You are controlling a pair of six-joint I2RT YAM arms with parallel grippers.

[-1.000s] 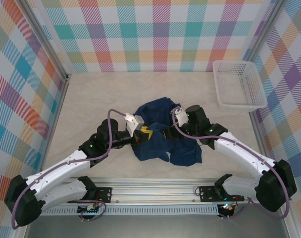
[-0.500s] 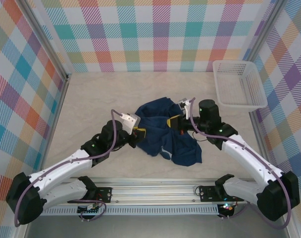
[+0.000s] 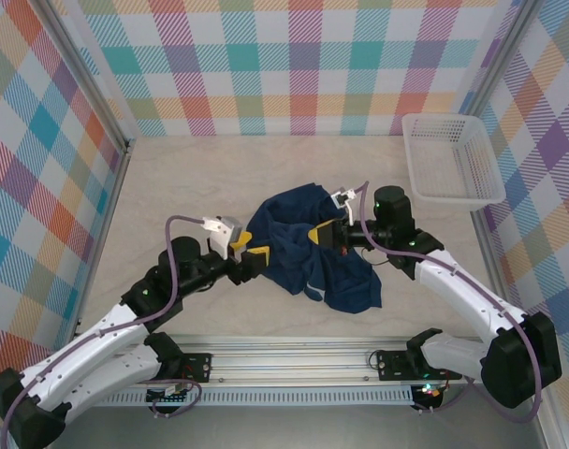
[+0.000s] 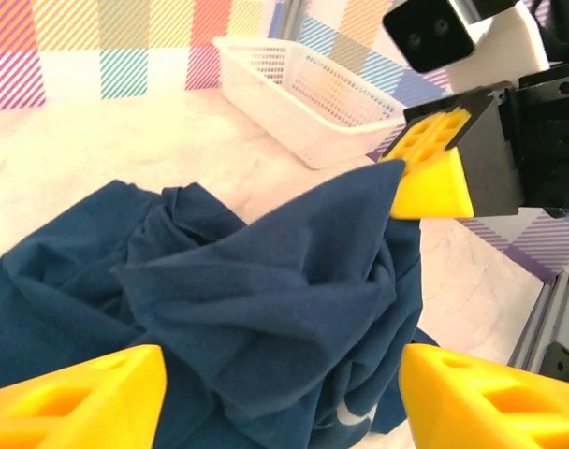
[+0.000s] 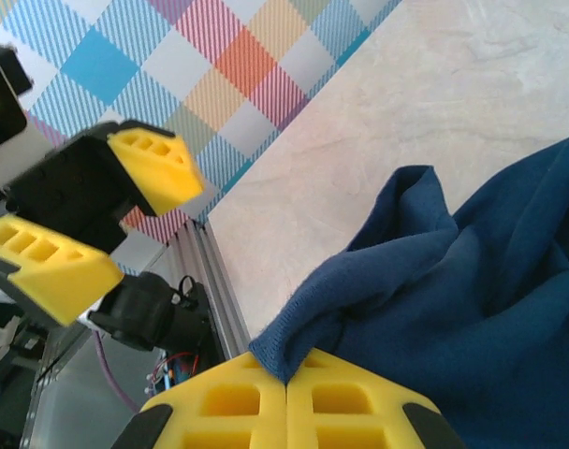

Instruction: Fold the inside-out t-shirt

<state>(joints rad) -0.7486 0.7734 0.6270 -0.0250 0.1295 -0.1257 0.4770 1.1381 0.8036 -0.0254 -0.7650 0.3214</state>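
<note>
The inside-out t-shirt (image 3: 296, 267) lies crumpled in a dark navy heap at mid-table. My right gripper (image 3: 324, 234) is shut on a ribbed edge of it, and the pinched fold (image 5: 303, 323) sticks up from between the closed yellow pads (image 5: 238, 402). That edge is lifted a little above the rest of the shirt (image 4: 266, 281). My left gripper (image 3: 250, 253) stands open at the heap's left side. Its two yellow fingers (image 4: 79, 402) are set wide apart, with loose cloth in front of and between them, ungripped. The left wrist view shows the right gripper (image 4: 434, 173) holding the raised corner.
A white plastic basket (image 3: 444, 115) stands at the back right, also in the left wrist view (image 4: 303, 94). Plaid walls enclose the beige table on three sides. The aluminium rail (image 3: 294, 360) with both arm bases runs along the near edge.
My left gripper let go of the shirt, opened and drew back to the left. My right gripper shut on the shirt's edge and shifted slightly left, raising that fold.
</note>
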